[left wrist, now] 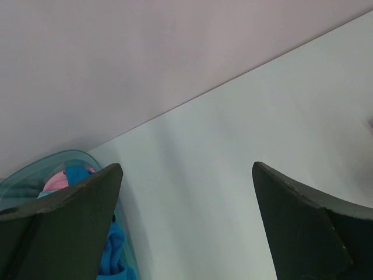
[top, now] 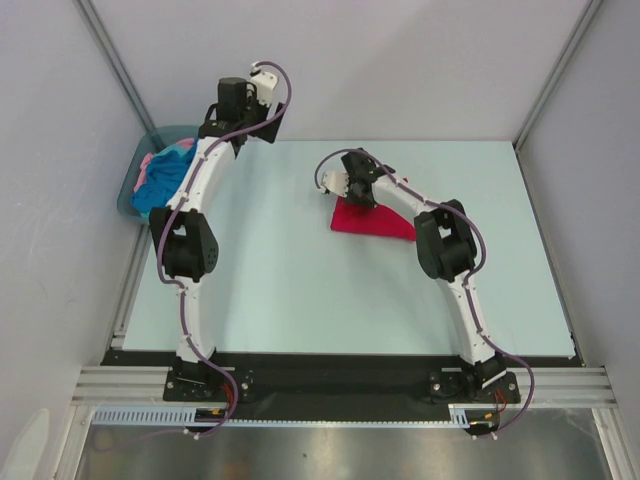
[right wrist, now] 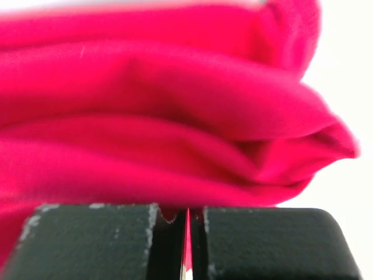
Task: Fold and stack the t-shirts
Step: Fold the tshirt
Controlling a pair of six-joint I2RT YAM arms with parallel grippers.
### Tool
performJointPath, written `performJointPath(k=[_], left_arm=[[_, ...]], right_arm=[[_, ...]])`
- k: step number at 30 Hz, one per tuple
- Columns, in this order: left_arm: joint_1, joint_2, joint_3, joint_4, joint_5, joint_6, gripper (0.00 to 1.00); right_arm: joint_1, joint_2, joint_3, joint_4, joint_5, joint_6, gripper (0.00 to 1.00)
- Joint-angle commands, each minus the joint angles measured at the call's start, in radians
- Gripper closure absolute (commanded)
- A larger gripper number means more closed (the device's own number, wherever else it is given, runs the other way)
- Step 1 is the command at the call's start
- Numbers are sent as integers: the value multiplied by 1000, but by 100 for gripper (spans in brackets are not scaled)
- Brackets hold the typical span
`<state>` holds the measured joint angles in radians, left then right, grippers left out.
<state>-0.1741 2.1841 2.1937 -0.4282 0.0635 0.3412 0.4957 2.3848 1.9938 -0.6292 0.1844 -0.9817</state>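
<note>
Item: crimson t-shirt point(top: 372, 220), lying on the worktop point(top: 300, 290) right of centre and toward the far side, gathered into a compact wedge of several thick layers rather than spread flat. Condition of the right jaws: closed to a slit, with a thin edge of the crimson cloth pinched between them at the garment's far-left corner, the right arm point(top: 445, 245) being bent low over it. Condition of the left jaws: spread wide and holding nothing, raised by the left arm point(top: 190, 240) above the far-left corner of the worktop. Further items: turquoise t-shirt point(top: 155, 185) and pink t-shirt point(top: 150, 160), both bunched unfolded in the tub point(top: 168, 132) at the far-left edge, just beside the left arm. Step in hand, as judged: the crimson garment is being folded, and nothing is stacked yet. Handling notes (offered as judgement only): the pinched edge is best lifted just clear of the worktop, so that the lower layers are not dragged along; it should be carried straight across and laid down with its edges matched before the cloth is let go. The bundle is soft and bulky, so slumping is to be expected; the free left jaws could be brought over to pin the opposite side.
</note>
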Motion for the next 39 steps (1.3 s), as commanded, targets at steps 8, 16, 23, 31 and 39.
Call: performJointPath(k=[8, 16, 23, 31, 39], left_arm=[[8, -69, -14, 20, 6, -1, 0], [8, -66, -26, 20, 21, -18, 0], [8, -67, -25, 20, 29, -10, 0], [8, -76, -35, 19, 35, -5, 0], [8, -75, -48, 20, 41, -7, 0]], right_arm=[[49, 13, 46, 284, 63, -61, 100], [34, 48, -4, 469, 69, -86, 100], [40, 77, -47, 683, 116, -113, 100], [46, 128, 14, 542, 90, -87, 100], [29, 132, 30, 425, 3, -9, 100]])
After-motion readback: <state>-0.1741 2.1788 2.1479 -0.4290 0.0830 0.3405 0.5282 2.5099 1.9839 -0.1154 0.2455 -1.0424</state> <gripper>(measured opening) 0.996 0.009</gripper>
